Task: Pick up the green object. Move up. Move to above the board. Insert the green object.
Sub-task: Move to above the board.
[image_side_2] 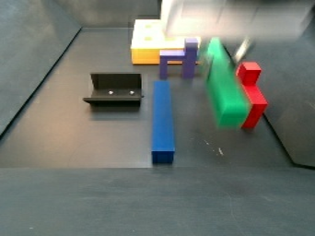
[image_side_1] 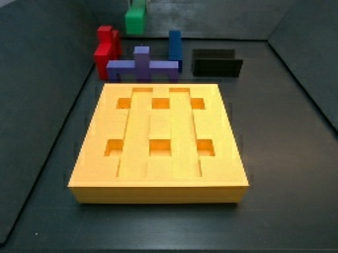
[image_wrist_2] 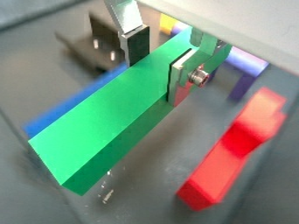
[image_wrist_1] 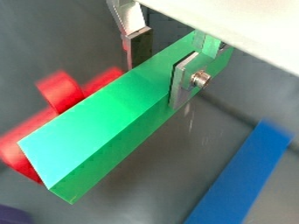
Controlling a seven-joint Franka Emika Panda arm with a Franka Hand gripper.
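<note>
Between gripper [image_wrist_1: 162, 54] jaws: green object [image_wrist_1: 111, 131].

My pincer [image_wrist_2: 158, 58] hangs over a smooth, dark grey floor [image_side_2: 74, 138]. Dark grey walls [image_side_1: 211, 20] stand behind the fixture [image_side_1: 218, 63].

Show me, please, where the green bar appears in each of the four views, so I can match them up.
Wrist view: green bar fills the middle, held in the pincer.
Wrist view: the bar runs corner to corner, clamped.
Side view: only its end shows, far behind the board.
Side view: the bar hangs at right.
Shared landmark: red block, beside it.
</note>
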